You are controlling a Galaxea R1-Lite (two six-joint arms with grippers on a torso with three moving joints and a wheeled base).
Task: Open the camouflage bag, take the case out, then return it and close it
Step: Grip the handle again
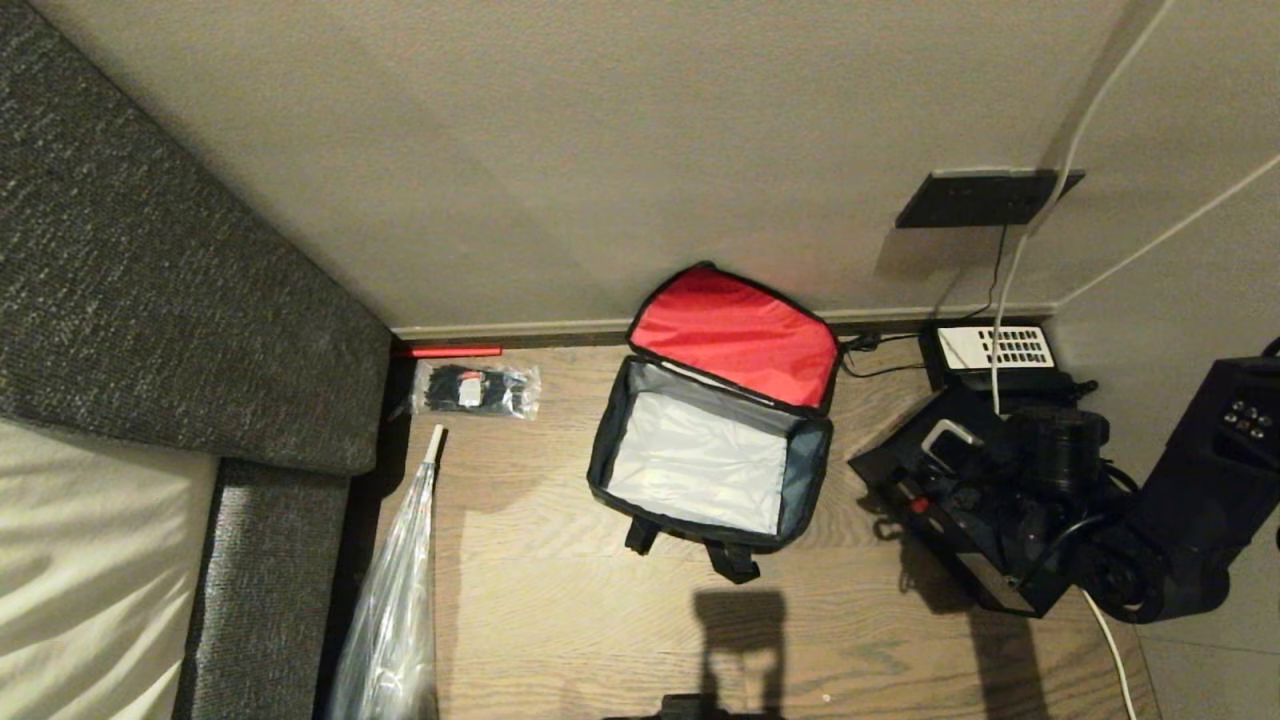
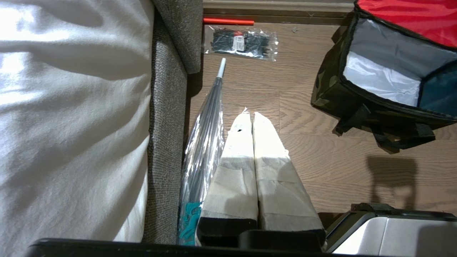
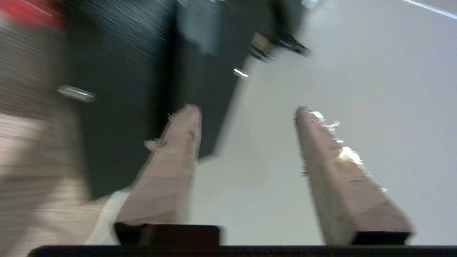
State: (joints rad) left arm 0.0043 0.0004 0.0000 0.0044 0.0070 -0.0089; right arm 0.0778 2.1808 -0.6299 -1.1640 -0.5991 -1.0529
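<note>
The camouflage bag (image 1: 708, 455) is seen lying open on the wooden floor (image 1: 560, 620) against the wall, red lid (image 1: 735, 333) thrown back; no case can be made out inside. The right gripper (image 3: 246, 114) is parted, nothing held, beside a black box (image 3: 125, 107) to the bag's right, so nearer; the left gripper (image 2: 249, 117) is pressed shut, idle.

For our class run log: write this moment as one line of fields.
bag: camouflage bag on floor, lid open, inside empty | left pincer: shut, idle | right pincer: open, holding nothing, beside black case
</note>
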